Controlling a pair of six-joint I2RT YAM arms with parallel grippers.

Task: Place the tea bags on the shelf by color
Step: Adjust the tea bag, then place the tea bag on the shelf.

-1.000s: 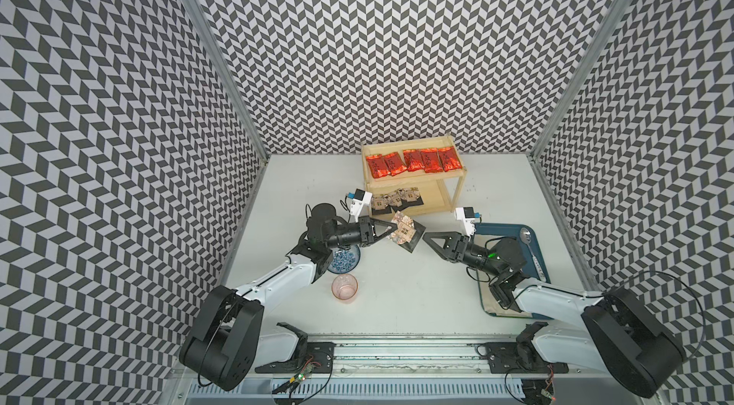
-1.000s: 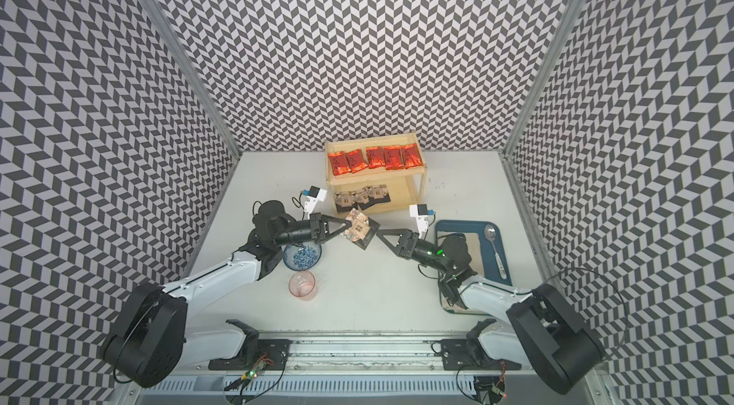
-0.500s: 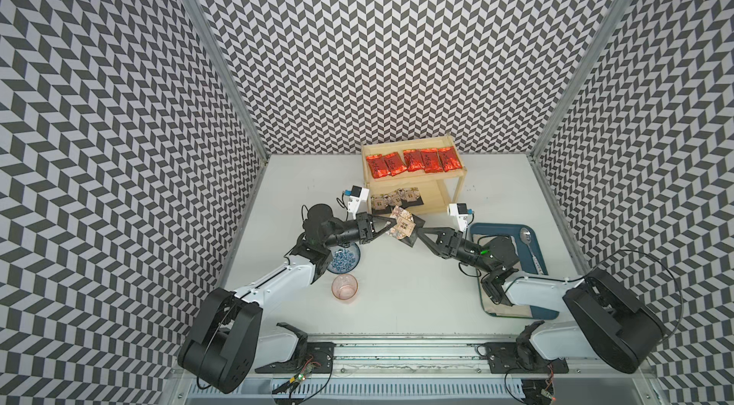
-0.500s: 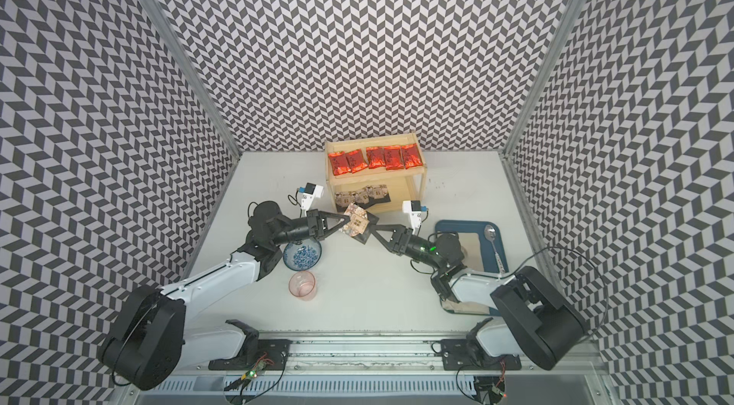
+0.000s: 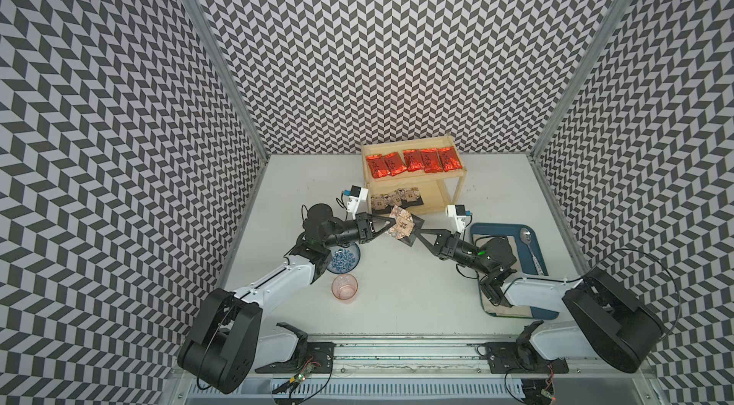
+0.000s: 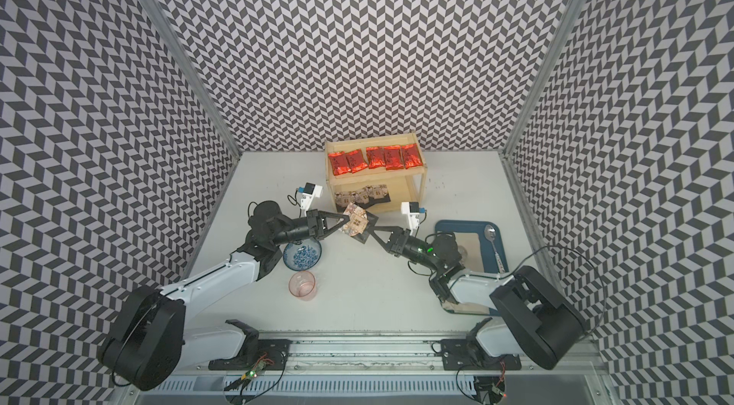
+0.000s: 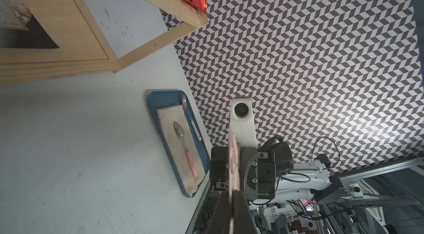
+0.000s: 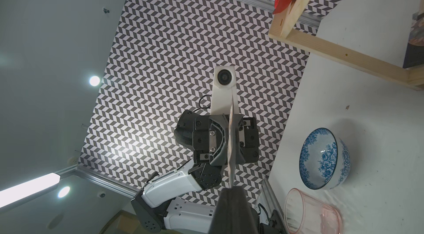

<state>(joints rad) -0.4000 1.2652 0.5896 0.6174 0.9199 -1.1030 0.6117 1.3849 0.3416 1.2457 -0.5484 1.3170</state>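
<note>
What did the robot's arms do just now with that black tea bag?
The right pincer moved in and shut on a corner of the black tea bag that the left pincer was holding up. The left has not let go yet. Shelf, red tea bags, bowl and cup stayed put.

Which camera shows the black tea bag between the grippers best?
A top view: the black tea bag shows its printed face, between the left gripper and right gripper. Both wrist views catch it edge-on, just a thin strip.
</note>
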